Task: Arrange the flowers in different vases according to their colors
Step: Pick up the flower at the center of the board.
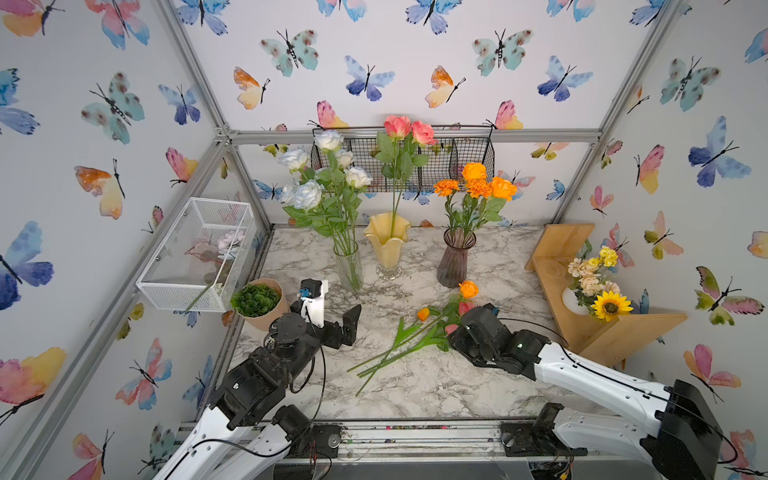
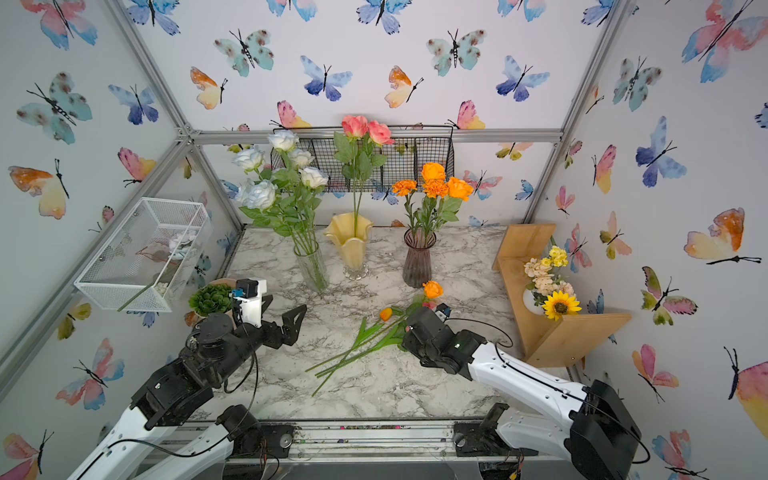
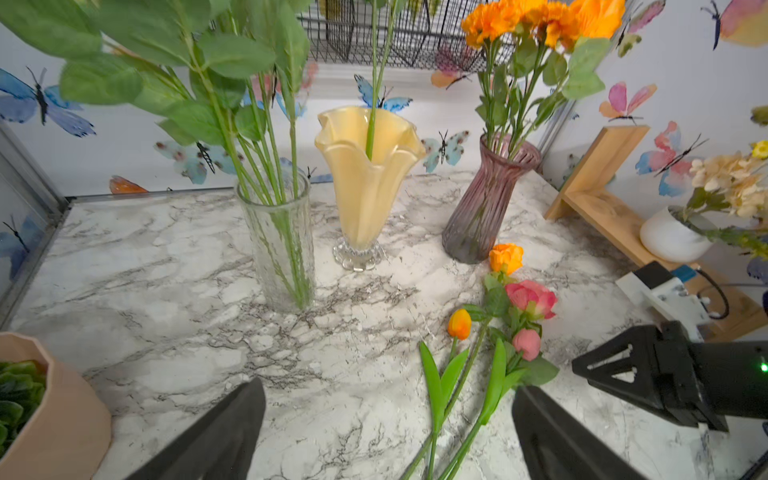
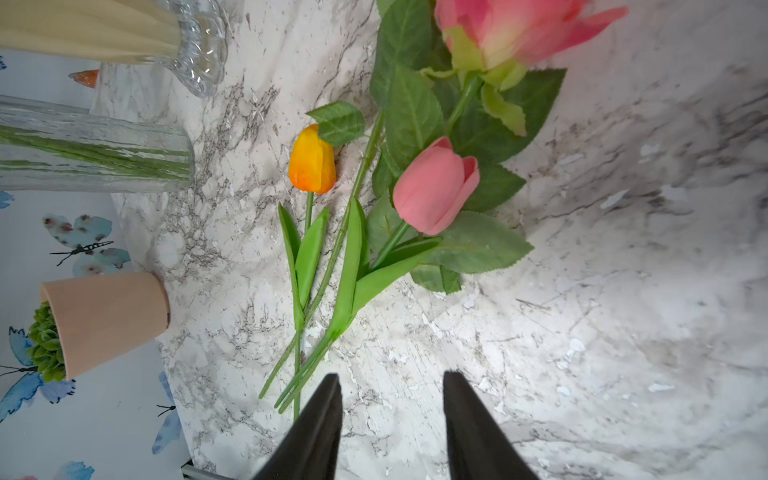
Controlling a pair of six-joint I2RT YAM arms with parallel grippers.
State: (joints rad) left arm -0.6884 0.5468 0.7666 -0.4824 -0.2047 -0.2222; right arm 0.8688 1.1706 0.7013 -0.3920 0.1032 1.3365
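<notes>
You are working on a marble-look tabletop [image 1: 415, 390] boxed in by butterfly-papered walls [image 1: 374, 50] on a metal frame. Three vases stand in a row at the back. The clear glass vase [image 1: 348, 266] holds the white roses [image 1: 316, 174], the yellow vase [image 1: 387, 245] the pink roses [image 1: 409, 126], and the purple vase [image 1: 455, 259] the orange flowers [image 1: 478, 183].

In front of the purple vase, four loose flowers lie flat with their stems fanning toward the front edge. They are an orange rose [image 1: 468, 289], an orange tulip [image 1: 423, 313], a pink rose [image 3: 532, 297] and a pink tulip bud [image 3: 527, 344].

Your right gripper [image 4: 390, 386] sits low at their right side. Its jaws are partly apart over bare marble (the stems pass just beside one finger, and nothing is gripped). Your left gripper [image 3: 386, 436] is spread wide and empty, near the potted succulent [image 1: 257, 301] at the left edge.

A wooden shelf [image 1: 552, 249] fills the right edge. Open marble runs between the left gripper and the loose stems, and along the front rail [image 1: 415, 432].
</notes>
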